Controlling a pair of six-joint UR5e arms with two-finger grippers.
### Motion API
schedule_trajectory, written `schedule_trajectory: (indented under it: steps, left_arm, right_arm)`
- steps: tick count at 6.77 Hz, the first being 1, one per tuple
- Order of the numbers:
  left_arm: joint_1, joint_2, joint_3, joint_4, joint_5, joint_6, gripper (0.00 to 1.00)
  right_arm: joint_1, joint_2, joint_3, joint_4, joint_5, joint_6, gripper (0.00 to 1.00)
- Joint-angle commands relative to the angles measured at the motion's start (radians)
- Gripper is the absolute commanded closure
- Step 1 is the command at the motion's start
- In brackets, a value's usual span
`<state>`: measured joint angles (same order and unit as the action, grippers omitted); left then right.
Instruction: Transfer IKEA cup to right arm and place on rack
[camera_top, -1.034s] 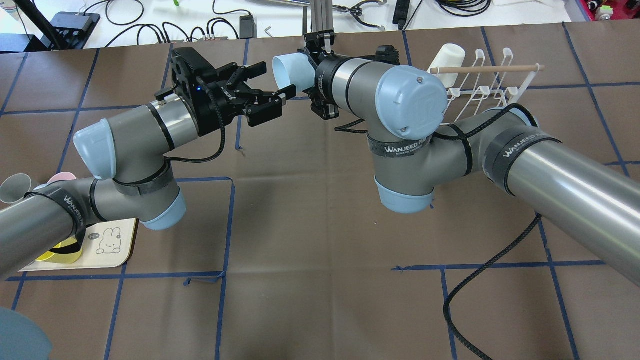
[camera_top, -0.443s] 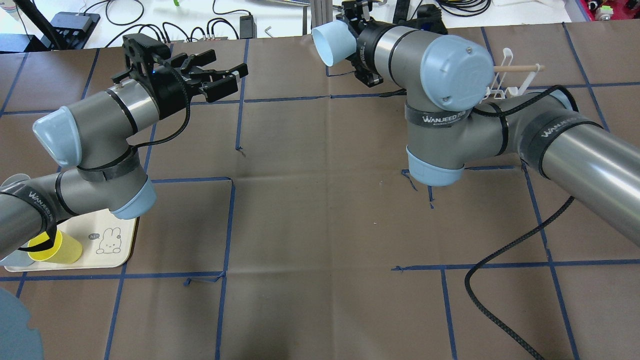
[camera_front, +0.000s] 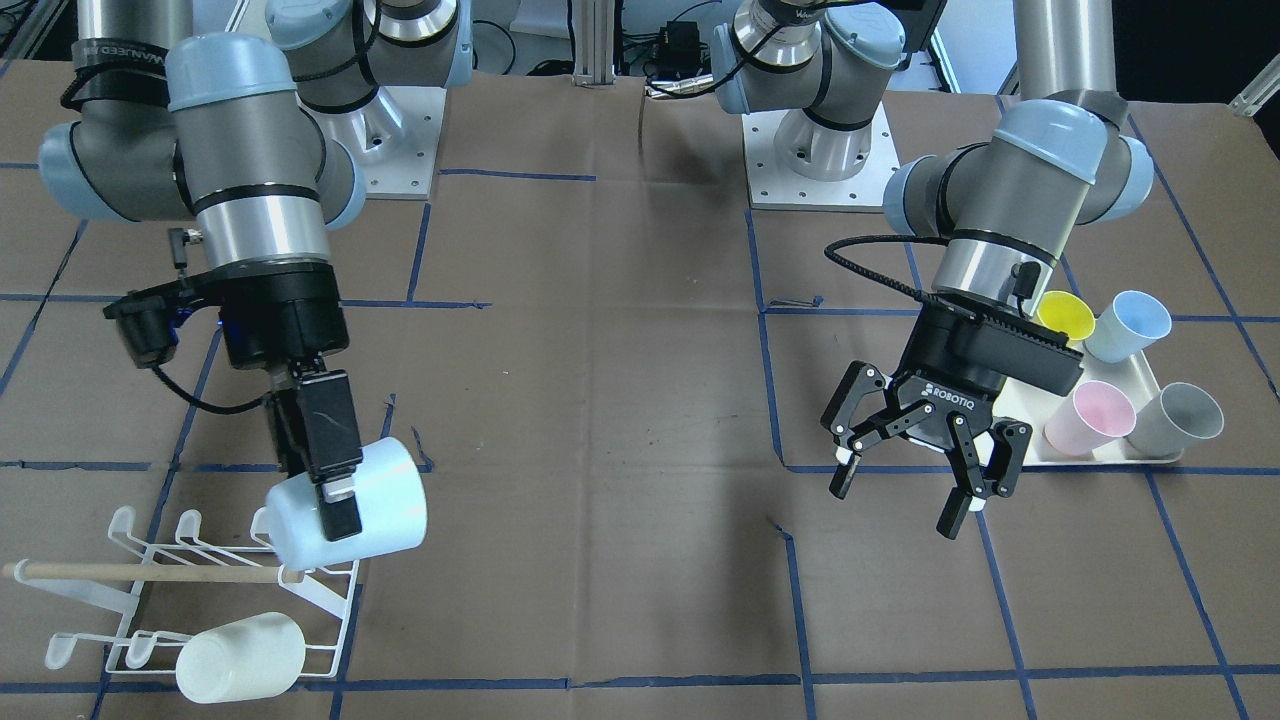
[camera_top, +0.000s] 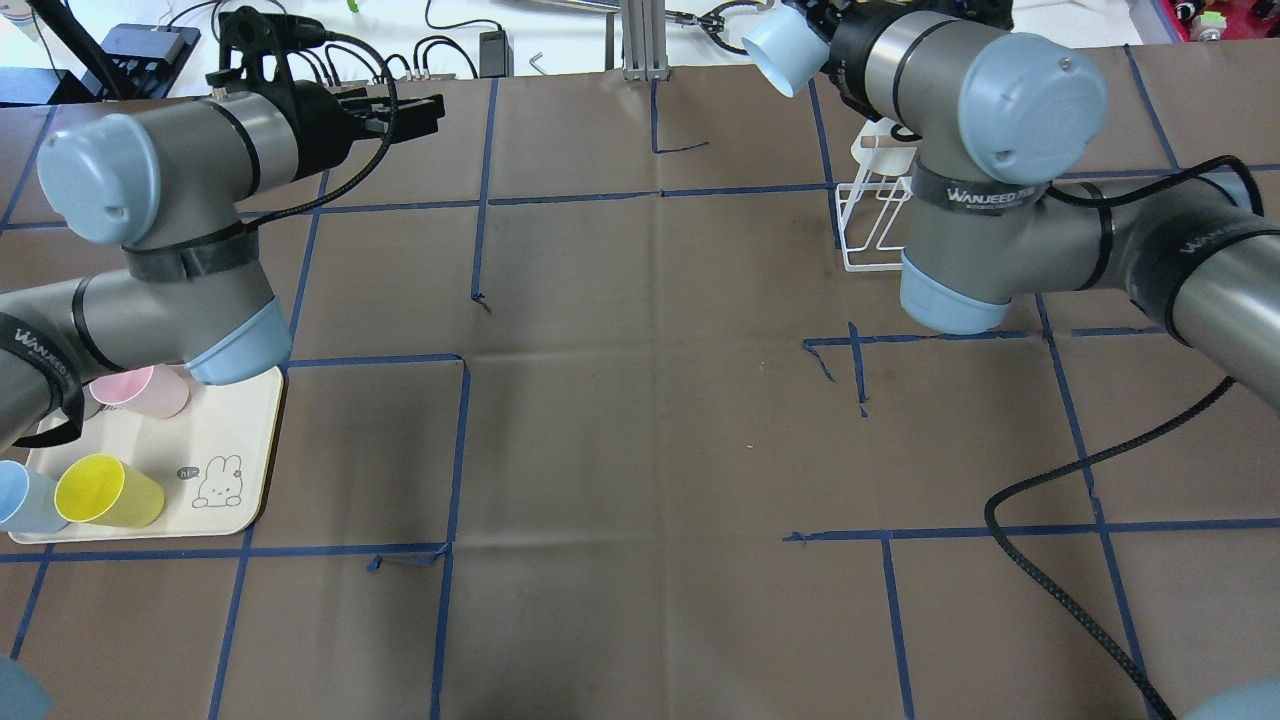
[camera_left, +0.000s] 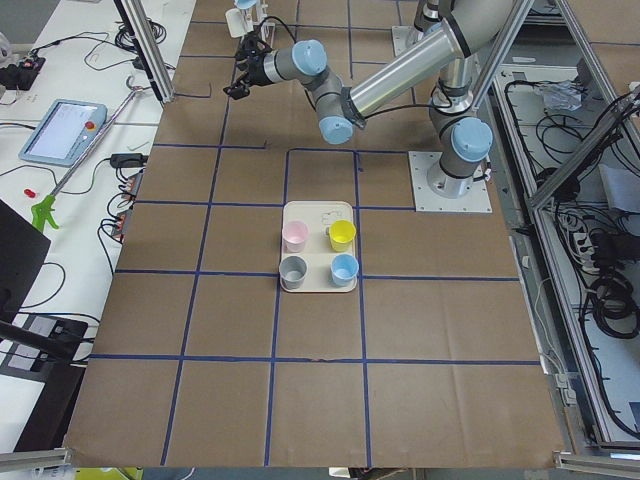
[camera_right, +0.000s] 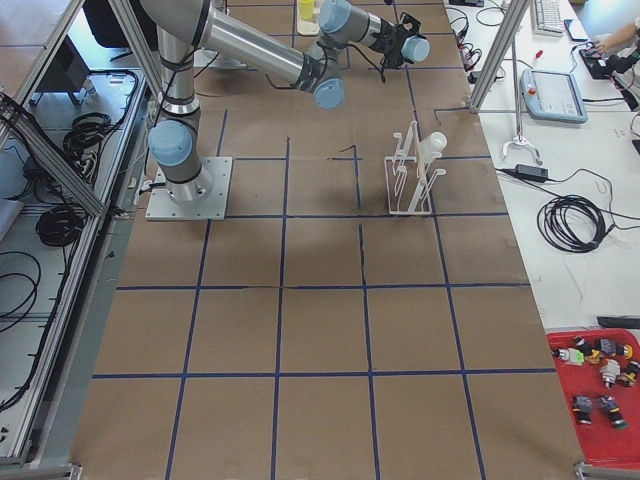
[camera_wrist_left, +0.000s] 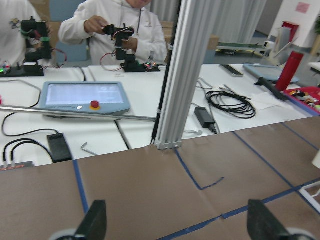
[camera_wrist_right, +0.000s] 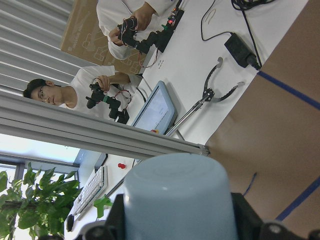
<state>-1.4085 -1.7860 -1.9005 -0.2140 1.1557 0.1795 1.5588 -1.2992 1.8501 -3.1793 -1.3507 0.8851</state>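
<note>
brown paper table (camera_top: 620, 420) with a blue tape grid, and away we go. far left, a cream tray (camera_top: 240, 420) carries four coloured cups (camera_front: 1090, 415). left gripper (camera_front: 897, 500) hangs with its fingers spread wide, nothing in them. across the table, right gripper (camera_front: 338, 500) is clamped on the light blue cup (camera_front: 385, 495), held on its side in the air near the white rack (camera_front: 335, 600), not touching it. a white cup (camera_front: 240, 655) lies on that rack.

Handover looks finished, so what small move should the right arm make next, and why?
Probably carry the blue cup over a free prong of the rack, mouth tipping down: the right gripper holds it sideways near the rack's edge.
</note>
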Motion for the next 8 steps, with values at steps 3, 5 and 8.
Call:
schedule_trajectory:
  steps: [3, 5, 8]
  left_arm:
    - [-0.124, 0.076, 0.384, -1.095, 0.350, -0.175, 0.01]
    - [-0.130, 0.127, 0.443, -1.437, 0.355, -0.176, 0.01]
    - [-0.129, 0.193, 0.347, -1.431, 0.398, -0.166, 0.01]
  right_arm:
    - [-0.238, 0.059, -0.024, -0.103, 0.002, -0.822, 0.93]
    - [-0.326, 0.163, -0.121, -0.128, 0.007, -1.028, 0.93]
    - [-0.356, 0.239, -0.097, -0.234, 0.047, -1.080, 0.93]
